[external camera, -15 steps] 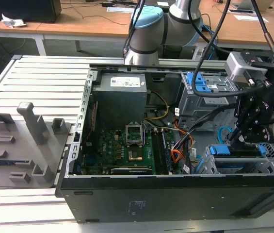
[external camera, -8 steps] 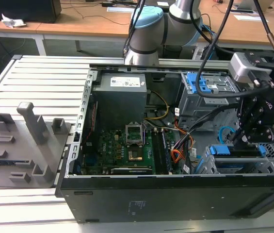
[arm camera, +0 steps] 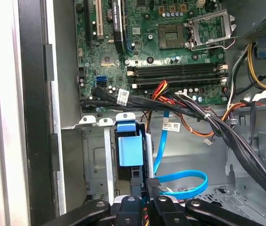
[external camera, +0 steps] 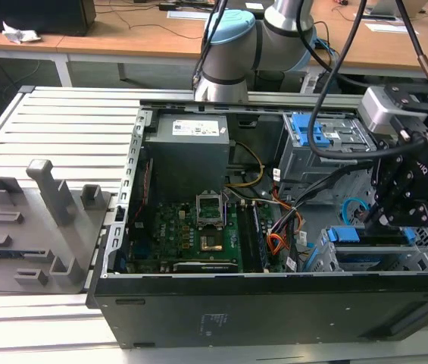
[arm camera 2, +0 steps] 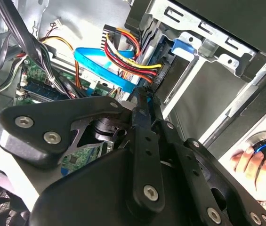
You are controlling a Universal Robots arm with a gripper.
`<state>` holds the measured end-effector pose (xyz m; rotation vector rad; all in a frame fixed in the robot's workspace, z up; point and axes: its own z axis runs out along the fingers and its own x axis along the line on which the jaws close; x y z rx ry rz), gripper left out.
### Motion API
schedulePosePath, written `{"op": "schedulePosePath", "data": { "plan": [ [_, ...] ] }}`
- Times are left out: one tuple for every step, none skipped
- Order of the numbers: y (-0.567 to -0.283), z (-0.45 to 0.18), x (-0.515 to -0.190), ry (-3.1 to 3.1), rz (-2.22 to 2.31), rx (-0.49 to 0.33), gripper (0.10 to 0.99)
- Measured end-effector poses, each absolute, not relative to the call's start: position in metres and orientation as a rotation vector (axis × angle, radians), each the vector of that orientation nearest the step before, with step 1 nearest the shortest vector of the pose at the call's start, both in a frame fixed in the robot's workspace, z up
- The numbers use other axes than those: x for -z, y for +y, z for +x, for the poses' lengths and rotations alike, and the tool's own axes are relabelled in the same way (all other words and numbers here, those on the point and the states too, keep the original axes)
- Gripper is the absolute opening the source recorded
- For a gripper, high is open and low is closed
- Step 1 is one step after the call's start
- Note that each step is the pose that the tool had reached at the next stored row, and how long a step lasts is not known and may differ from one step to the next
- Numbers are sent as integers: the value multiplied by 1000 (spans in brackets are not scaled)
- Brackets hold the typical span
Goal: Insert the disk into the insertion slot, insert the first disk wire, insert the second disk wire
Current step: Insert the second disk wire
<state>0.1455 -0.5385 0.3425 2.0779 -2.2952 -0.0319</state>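
Slatted grey table carries an open computer case; we see wooden desks behind. Black cables and an orange-and-black bundle cross above the green board. Our pincer hangs over the grey drive cage, where the blue-framed disk sits in. We see its fingers pinched on the light blue cable plug, right at the disk's end.
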Motion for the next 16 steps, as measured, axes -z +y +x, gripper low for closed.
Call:
{"op": "schedulePosePath", "data": {
  "plan": [
    [-539,145,-342,-2294,2079,32,165],
    [-539,145,-342,-2294,2079,32,165],
    [-539,145,-342,-2293,2080,32,165],
    [-539,145,-341,-2292,2082,32,165],
    [-540,145,-340,-2290,2083,32,165],
    [-540,145,-339,-2289,2085,32,165],
    [-540,145,-339,-2288,2086,31,165],
    [-540,146,-338,-2285,2088,31,165],
    [-540,146,-338,-2285,2089,31,165],
    [-540,146,-338,-2284,2090,31,165],
    [-540,146,-338,-2283,2091,31,165],
    [-540,146,-338,-2282,2092,32,176],
    [-540,146,-338,-2281,2093,32,239],
    [-540,146,-338,-2280,2094,31,239],
    [-540,146,-345,-2280,2094,31,239],
    [-540,146,-354,-2280,2094,31,239]
  ]
}}
